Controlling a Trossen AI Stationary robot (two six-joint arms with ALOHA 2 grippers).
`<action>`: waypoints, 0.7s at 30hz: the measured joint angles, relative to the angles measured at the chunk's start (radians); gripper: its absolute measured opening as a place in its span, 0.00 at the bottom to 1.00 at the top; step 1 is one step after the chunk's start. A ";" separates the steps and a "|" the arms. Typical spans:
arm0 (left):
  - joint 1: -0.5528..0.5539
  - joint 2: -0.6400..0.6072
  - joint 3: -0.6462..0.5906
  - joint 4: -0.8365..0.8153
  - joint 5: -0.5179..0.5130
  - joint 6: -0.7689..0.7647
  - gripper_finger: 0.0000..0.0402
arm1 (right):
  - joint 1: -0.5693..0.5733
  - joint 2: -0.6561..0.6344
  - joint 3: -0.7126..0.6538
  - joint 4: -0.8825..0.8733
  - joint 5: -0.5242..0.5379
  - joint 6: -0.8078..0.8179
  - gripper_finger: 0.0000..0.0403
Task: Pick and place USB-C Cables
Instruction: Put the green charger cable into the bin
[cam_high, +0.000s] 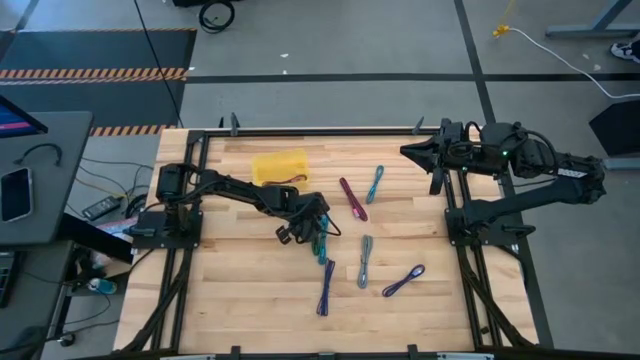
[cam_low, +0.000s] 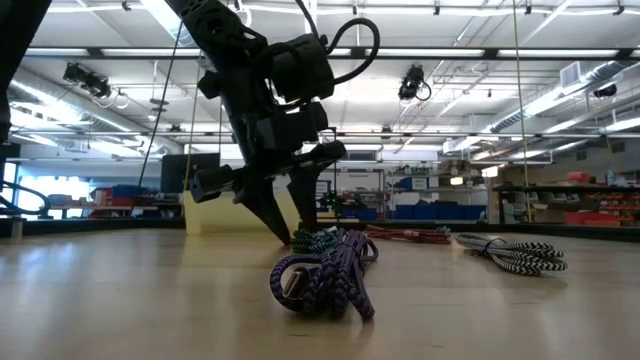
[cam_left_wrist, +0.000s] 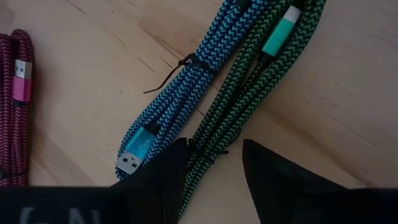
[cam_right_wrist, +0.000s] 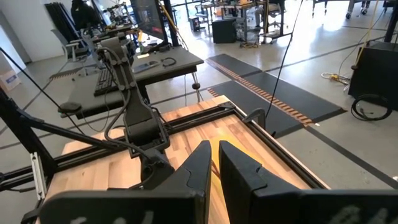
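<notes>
Tray first: the small yellow rectangular tray sits well behind the left gripper, probably the drop spot. That claw is lowered, its dark fingers parted astride the green braided cable bundle, not yet clenched, with the teal-blue braided bundle just beside (a risk of pinching both). Right gripper waits clenched and empty, well apart at the far edge.

Bare worktop lies open beside the purple cable; the grey cable crowds its other side.
</notes>
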 joint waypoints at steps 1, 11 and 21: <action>0.000 0.000 0.000 -0.003 0.000 0.000 0.41 | 0.000 0.000 0.000 0.000 0.000 -0.001 0.10; 0.001 0.000 0.002 -0.040 0.000 -0.079 0.35 | 0.000 0.000 0.000 0.000 0.000 -0.005 0.10; 0.000 -0.003 0.004 -0.072 0.001 -0.343 0.03 | 0.000 0.000 0.000 0.000 0.000 -0.006 0.10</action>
